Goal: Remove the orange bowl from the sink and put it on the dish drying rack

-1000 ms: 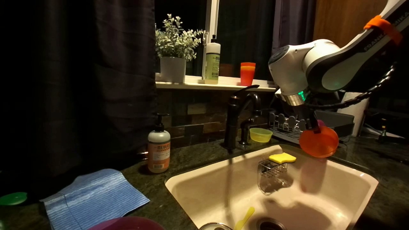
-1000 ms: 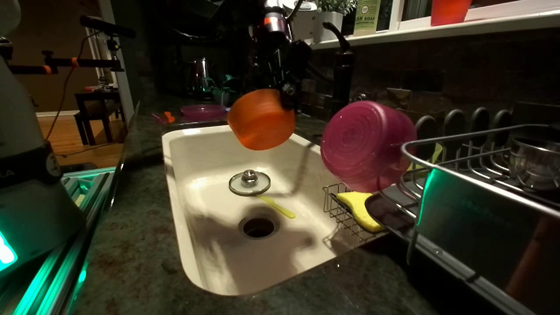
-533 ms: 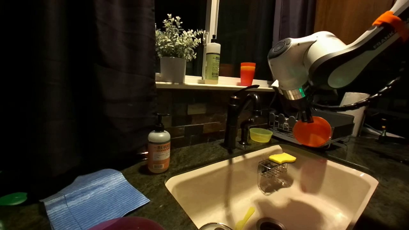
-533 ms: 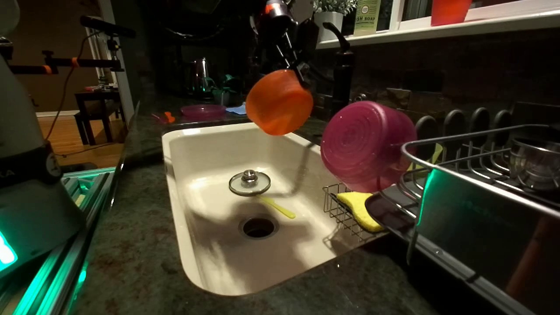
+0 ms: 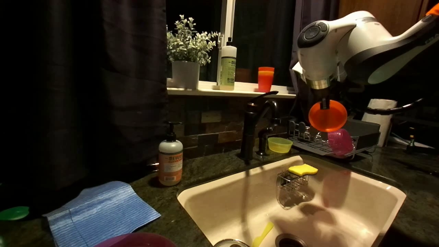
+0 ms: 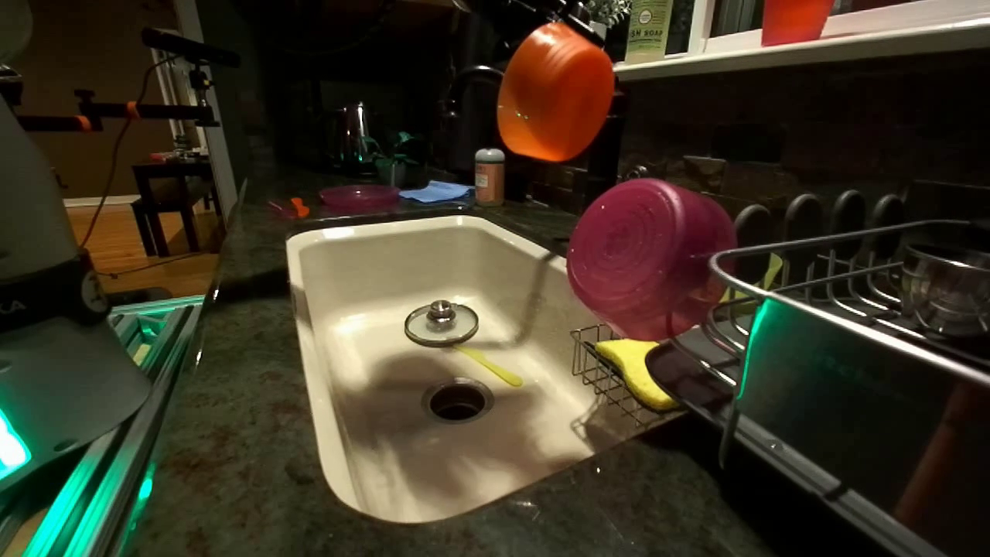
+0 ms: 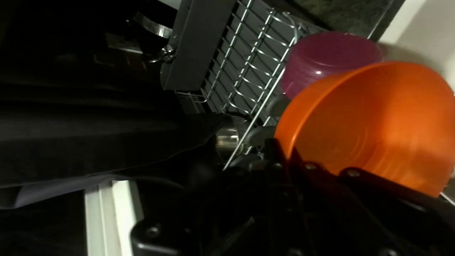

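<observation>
Orange bowl (image 7: 373, 124) hangs at the tool (image 7: 284, 153), tipped steeply, in mid-air. Reads as mid-carry: out of the sink (image 6: 371, 271), not yet on the dish drying rack (image 7: 245, 67). To do it well: pass high over the pink bowl (image 6: 650, 255), line up above the rack wires beside it, flatten the tilt if the wrist allows, lower until the wires take the weight, then part the jaws and back straight off. Jaws nearly together, just the thin bowl wall between them, so clamped on the rim; hold is at one edge, so a bump would likely twist the bowl. Next out, below the tool: pink bowl, tilted at the rack's sink-side edge; in an exterior view the orange bowl (image 6: 555, 91) is apart from it. Beyond, rack with a metal vessel (image 6: 947, 282) in it. Well under the tool: sink floor, yellow utensil (image 6: 489, 365) and glass lid (image 6: 441, 329) on it.
</observation>
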`<action>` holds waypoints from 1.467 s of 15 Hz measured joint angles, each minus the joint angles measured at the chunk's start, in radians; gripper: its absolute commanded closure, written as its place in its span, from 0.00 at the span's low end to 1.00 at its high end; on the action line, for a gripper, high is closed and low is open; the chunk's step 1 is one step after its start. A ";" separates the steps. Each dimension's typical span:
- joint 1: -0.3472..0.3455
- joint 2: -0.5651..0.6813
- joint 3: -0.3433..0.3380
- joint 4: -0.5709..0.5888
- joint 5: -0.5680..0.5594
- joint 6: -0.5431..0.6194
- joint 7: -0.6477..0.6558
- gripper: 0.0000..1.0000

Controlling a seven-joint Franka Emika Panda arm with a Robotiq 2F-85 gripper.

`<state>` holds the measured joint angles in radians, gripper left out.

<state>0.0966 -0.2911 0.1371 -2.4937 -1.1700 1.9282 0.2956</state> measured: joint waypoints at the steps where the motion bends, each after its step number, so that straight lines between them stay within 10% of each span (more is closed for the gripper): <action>1: -0.001 -0.010 -0.003 0.000 -0.031 0.000 0.023 0.99; 10: -0.031 -0.033 -0.039 -0.003 -0.181 -0.082 0.342 0.99; 22: -0.054 0.003 -0.100 0.099 0.058 -0.263 0.608 0.99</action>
<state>0.0431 -0.2878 0.0372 -2.3951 -1.1118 1.6649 0.9034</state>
